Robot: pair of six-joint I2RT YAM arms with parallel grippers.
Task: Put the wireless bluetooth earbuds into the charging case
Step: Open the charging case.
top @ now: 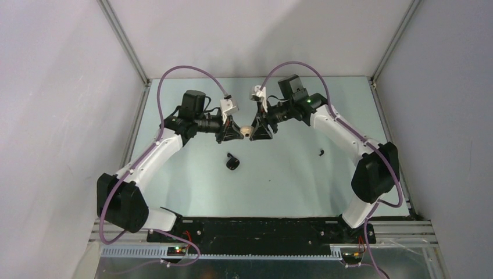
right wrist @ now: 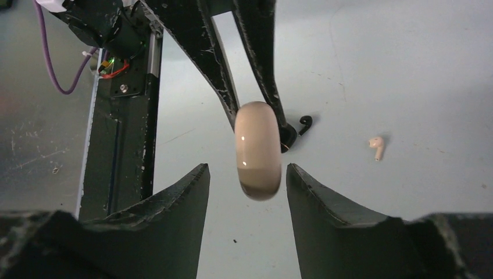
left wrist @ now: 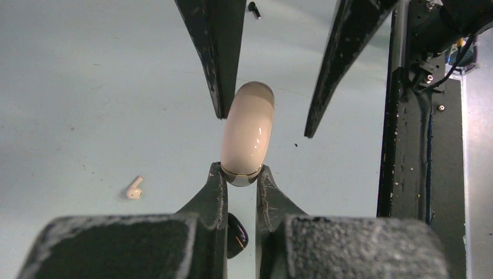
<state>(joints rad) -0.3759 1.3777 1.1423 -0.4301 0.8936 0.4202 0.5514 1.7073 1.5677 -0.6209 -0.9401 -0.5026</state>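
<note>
A closed cream charging case [top: 246, 131] hangs above the table between my two grippers. My left gripper [left wrist: 241, 172] is shut on one narrow end of the case [left wrist: 248, 131]. My right gripper [right wrist: 246, 168] is open, its fingers on either side of the case's other end [right wrist: 257, 148] without pinching it. A cream-white earbud [left wrist: 134, 188] lies loose on the table and also shows in the right wrist view [right wrist: 377, 146]. A black earbud [top: 231, 156] lies beside a black case [top: 233, 165]. Another black earbud [top: 321, 152] lies to the right.
The black case [left wrist: 237, 233] lies on the table right under my left gripper. The arms' black base rail [top: 261, 229] runs along the near edge. White walls enclose the pale green table [top: 290, 186] on three sides.
</note>
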